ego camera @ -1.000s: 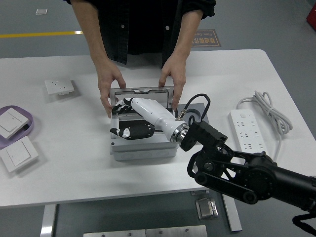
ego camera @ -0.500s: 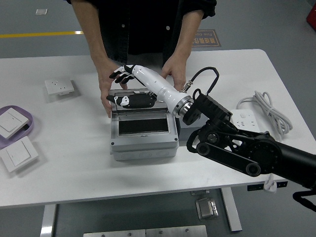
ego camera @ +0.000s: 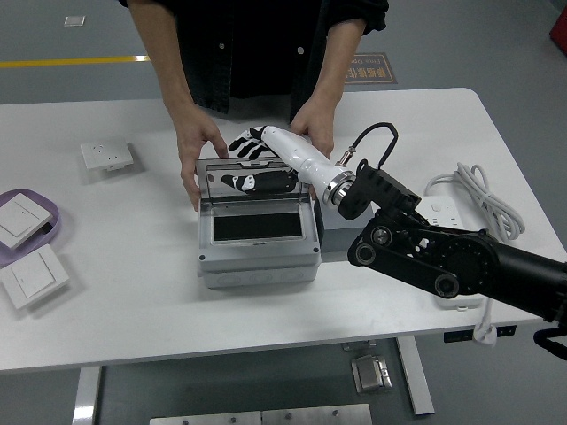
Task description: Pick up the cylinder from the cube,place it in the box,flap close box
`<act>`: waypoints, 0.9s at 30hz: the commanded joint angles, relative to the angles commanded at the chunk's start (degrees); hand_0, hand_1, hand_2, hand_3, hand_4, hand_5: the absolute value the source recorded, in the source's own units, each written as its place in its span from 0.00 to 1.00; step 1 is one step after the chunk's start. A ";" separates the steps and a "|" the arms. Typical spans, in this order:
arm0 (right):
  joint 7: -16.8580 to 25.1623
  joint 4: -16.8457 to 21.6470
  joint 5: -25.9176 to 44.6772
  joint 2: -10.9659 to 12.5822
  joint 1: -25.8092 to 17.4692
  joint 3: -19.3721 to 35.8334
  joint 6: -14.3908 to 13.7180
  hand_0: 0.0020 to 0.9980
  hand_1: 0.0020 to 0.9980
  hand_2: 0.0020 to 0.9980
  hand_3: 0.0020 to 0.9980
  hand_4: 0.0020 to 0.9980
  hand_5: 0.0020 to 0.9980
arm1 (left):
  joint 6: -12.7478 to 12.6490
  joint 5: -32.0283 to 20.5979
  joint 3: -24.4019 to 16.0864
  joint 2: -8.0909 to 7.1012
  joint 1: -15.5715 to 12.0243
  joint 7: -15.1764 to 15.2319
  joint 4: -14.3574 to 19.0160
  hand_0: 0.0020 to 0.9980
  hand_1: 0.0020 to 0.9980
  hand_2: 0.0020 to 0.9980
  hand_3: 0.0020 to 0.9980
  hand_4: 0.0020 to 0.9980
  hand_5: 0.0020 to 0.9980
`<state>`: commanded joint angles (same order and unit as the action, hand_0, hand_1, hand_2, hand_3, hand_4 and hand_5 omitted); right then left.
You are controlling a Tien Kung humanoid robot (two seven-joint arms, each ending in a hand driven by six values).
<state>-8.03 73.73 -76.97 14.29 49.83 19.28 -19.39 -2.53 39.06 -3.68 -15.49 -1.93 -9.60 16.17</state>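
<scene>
The grey box (ego camera: pixel 257 266) sits mid-table with its dark inside (ego camera: pixel 257 227) showing. Its clear lid (ego camera: pixel 221 183) stands upright at the far edge. My right hand (ego camera: pixel 249 163), white with black fingertips (ego camera: pixel 243 142), is open at the lid's top edge. Its fingers are spread behind the lid and the thumb shows in front of it. The hand holds nothing. A person at the far side steadies the box with one hand (ego camera: pixel 193 150) on the left of it and the other hand (ego camera: pixel 314 128) on the right. No cylinder shows in this view.
A wall socket (ego camera: pixel 106 157) lies at far left. A purple tray (ego camera: pixel 44 232) with a switch and a loose switch (ego camera: pixel 34 276) sit at the left edge. A white power strip (ego camera: pixel 440 227) with its cable (ego camera: pixel 483 195) lies at the right.
My right hand has moved to the top edge of the upright lid. The person's hands have stayed at the box.
</scene>
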 joint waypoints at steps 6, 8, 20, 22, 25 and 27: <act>-0.74 6.29 -3.11 2.29 -1.78 0.76 -0.53 0.70 0.62 0.64 0.67 0.82 0.47 | 0.03 -0.47 0.67 0.18 -0.03 -0.13 -0.08 0.63 0.62 0.53 0.63 0.71 0.34; -1.13 8.57 -4.40 3.29 -2.35 0.78 -0.81 0.70 0.62 0.64 0.67 0.82 0.47 | 0.03 -0.47 0.60 0.20 -0.01 -0.12 -0.09 0.63 0.62 0.53 0.63 0.71 0.34; 0.17 11.68 0.42 4.76 -8.23 -1.77 -1.68 0.68 0.61 0.63 0.66 0.80 0.46 | 0.00 -0.27 0.06 0.41 -0.11 -0.13 -0.12 0.63 0.62 0.53 0.63 0.71 0.33; 0.87 10.96 1.93 4.65 -9.01 -1.14 -1.88 0.68 0.61 0.63 0.66 0.80 0.46 | 0.00 -0.13 -0.06 0.44 -0.11 -0.12 -0.10 0.63 0.62 0.53 0.63 0.71 0.33; 1.60 10.52 2.93 4.85 -9.96 0.29 -2.26 0.68 0.62 0.63 0.66 0.75 0.45 | -0.04 0.20 -0.50 0.39 -0.12 -0.09 -0.06 0.63 0.62 0.53 0.63 0.71 0.33; 1.94 10.83 2.98 5.29 -10.37 1.35 -2.52 0.68 0.62 0.63 0.66 0.75 0.45 | -0.06 0.34 -0.71 0.37 -0.16 -0.08 -0.04 0.63 0.62 0.53 0.63 0.71 0.33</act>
<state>-6.09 84.56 -73.99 19.58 39.46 20.62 -21.91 -2.59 39.40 -4.39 -15.12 -2.09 -9.68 16.12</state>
